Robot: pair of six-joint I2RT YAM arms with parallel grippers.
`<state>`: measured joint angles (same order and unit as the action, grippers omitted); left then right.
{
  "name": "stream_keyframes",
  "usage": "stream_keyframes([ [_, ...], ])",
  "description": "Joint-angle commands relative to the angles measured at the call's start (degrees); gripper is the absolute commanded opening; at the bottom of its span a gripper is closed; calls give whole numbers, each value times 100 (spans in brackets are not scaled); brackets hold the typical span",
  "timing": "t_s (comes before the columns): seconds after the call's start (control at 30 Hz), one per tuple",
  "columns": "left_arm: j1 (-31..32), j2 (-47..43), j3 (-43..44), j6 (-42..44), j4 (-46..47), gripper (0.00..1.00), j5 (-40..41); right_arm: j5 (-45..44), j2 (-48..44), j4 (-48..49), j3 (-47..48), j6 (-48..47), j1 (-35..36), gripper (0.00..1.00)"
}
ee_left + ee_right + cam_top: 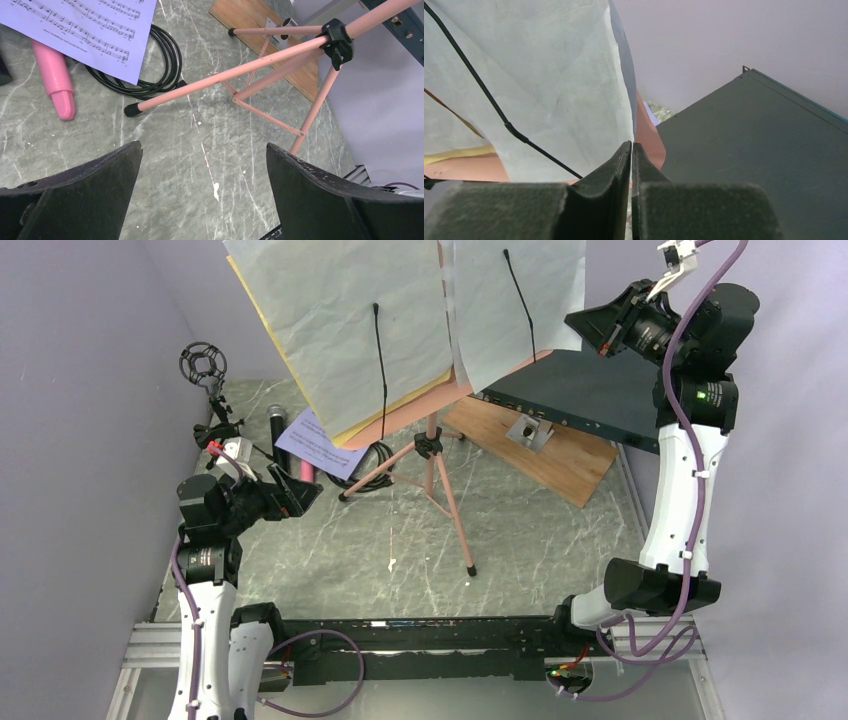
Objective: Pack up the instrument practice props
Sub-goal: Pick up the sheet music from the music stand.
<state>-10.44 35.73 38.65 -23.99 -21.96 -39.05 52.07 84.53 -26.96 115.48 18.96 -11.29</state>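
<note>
The pink music stand stands on tripod legs mid-table, with white pages and a yellow page on its desk. My right gripper is high at the desk's right edge. In the right wrist view its jaws are shut on the edge of the right white page. My left gripper is open and empty over the table, near a tripod leg. A pink microphone, a black microphone, a loose music page and a black mic holder are at the left.
A dark teal rack box is held up well above a brown wooden board at the back right, under the right gripper. A coiled black cable lies by the stand's foot. Purple walls close both sides.
</note>
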Motion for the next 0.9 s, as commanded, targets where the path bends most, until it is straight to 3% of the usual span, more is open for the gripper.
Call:
stream_keyframes([
  [0.0, -31, -66, 107, 96, -74, 99, -86, -46, -16, -16, -50, -149, -22, 12],
  [0.1, -36, -66, 107, 96, -78, 100, -85, -129, -34, -96, -32, -289, -27, 24],
  [0.27, -34, -67, 107, 87, -66, 100, -88, -295, -106, -116, -27, -384, -97, 27],
  [0.33, -37, -68, 107, 87, -64, 99, -94, -301, -120, -83, -58, -356, -134, 24],
  [0.47, -35, -66, 107, 88, -65, 99, -96, -182, -134, 8, -80, -314, -143, 2],
  [0.5, -36, -71, 107, 94, -63, 100, -97, -143, -149, 33, -83, -318, -145, 0],
  [0.67, -30, -77, 107, 96, -77, 100, -90, -39, -292, 202, -80, -260, -394, 0],
  [0.87, -34, -75, 107, 87, -56, 99, -108, 356, -459, 844, -465, 311, -1363, 0],
])
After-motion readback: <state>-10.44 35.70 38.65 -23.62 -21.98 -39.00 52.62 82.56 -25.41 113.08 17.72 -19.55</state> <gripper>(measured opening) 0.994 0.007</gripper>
